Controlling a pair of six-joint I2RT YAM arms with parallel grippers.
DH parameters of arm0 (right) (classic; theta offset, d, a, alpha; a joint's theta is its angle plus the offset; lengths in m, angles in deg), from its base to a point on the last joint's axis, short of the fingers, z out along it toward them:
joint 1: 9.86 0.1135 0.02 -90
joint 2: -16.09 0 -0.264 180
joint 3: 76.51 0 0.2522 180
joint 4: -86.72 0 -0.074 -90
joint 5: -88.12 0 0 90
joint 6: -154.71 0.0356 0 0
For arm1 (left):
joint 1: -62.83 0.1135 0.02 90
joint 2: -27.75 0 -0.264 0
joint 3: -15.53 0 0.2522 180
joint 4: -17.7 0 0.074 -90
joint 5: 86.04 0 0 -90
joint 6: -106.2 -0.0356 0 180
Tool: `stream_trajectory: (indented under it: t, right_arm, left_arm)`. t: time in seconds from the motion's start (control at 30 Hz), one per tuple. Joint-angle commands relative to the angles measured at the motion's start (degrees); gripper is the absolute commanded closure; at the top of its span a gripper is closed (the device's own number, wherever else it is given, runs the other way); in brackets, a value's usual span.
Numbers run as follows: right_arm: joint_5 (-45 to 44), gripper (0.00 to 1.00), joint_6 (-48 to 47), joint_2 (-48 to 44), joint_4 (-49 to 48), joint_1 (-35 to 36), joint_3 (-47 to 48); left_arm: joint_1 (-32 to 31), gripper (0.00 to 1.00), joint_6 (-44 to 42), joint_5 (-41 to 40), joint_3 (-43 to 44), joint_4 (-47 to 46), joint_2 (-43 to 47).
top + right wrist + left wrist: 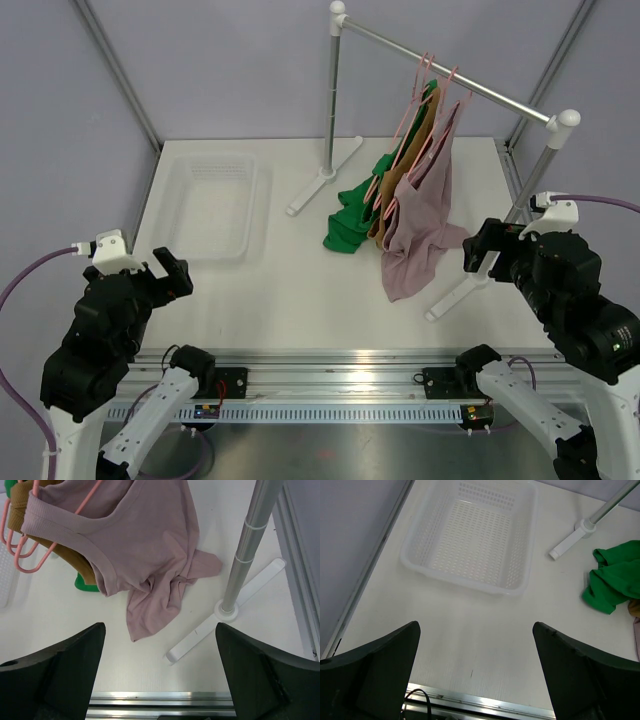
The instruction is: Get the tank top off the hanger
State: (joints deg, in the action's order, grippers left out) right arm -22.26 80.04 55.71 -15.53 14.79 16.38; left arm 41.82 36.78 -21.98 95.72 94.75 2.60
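both jaws spread: left gripper (172, 272), right gripper (478, 245); mauve tank top (150, 540) on hanger (452, 78).

The left arm (95, 340) and right arm (585, 315) are folded back at the near edge, wrists raised. The left gripper (172, 272) tilts forward and down, jaws spread wide; the right gripper (478, 246) points inward and down, jaws equally wide

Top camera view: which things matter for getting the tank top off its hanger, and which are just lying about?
Job: mauve tank top, pink plastic hanger, silver metal clothes rack.
Lying about: white perforated plastic basket, green garment, brown garment.
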Motion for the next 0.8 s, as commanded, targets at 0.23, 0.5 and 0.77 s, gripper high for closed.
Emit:
stream_trajectory:
  t: [0.23, 0.5, 0.77]
  right_arm:
    - [12.99, 0.01, 6.62, 3.53, -12.65, 0.49, 0.75]
    - [6.5, 0.03, 14.02, 15.65, -16.87, 0.49, 7.52]
    - [4.13, 0.2, 15.52, 25.15, -22.67, 0.41, 13.23]
  left_arm:
    - [-0.25, 0.01, 0.25, 1.59, 1.33, -2.64, 0.71]
    - [-0.25, 0.01, -0.19, 1.41, 0.63, -2.2, 1.33]
    - [-0.25, 0.01, -0.28, 1.94, -0.34, -2.82, 0.62]
